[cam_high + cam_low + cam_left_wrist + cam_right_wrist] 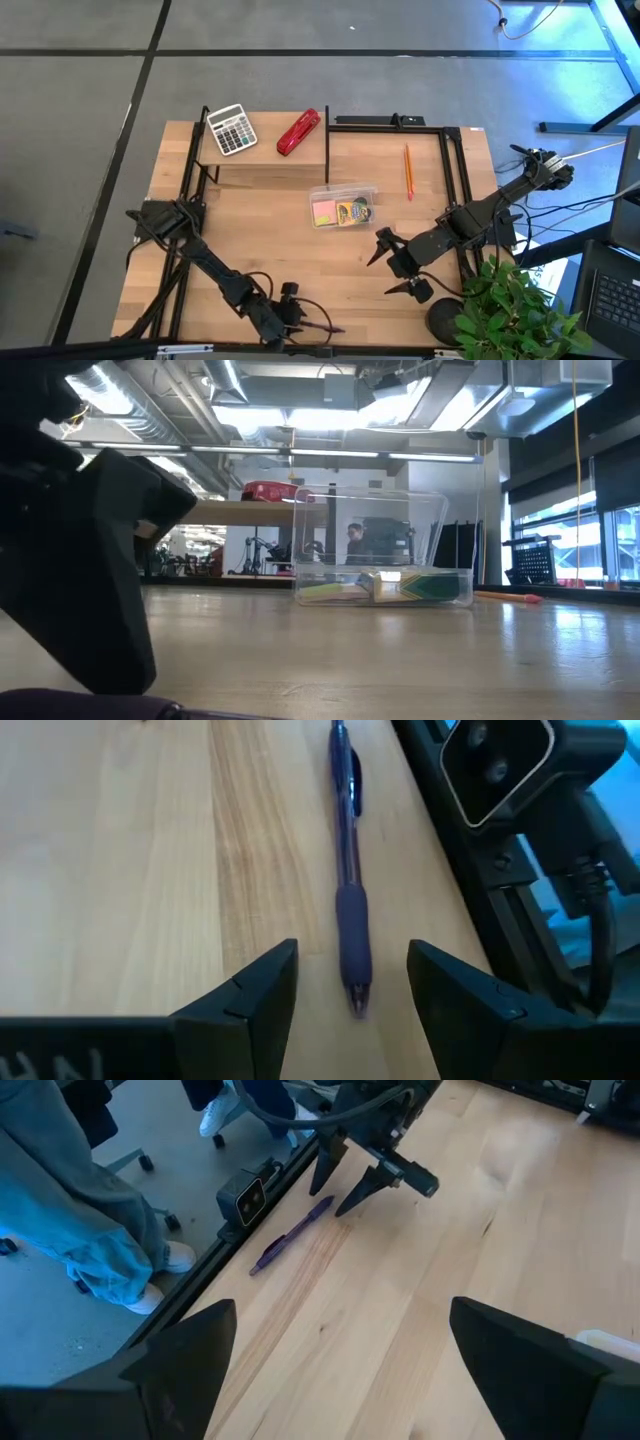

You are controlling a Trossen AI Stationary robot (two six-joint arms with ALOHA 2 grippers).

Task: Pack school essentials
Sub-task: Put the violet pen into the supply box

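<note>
From above, the left hand (pixel 322 326) sits low at the near edge of the wooden surface (pixel 280 230), its fingers spread, the end of a pen loose between them. The right hand (pixel 390 270) hovers toward the right side, jaws wide apart and empty. A clear box (pixel 343 205) in the middle holds the yellow-green crayon box (pixel 354 211) and pink sticky-note pad (pixel 324 211); the orange pencil (pixel 408 171) lies loose just beyond it to the right. A calculator (pixel 231 129) and red stapler (pixel 298 132) rest on a raised shelf (pixel 262 150) at the back.

At table height, the clear box stands lid-up, contents flat inside, pencil beside it.

From the left wrist, the dark purple pen (pixel 349 890) lies on the wood, its tip just between the parted fingers (pixel 248 1000) — not gripped.

From the right wrist, the same pen lies along the surface edge, the left hand poised at one end of it; a person's legs (pixel 70 1200) stand off the surface.
</note>
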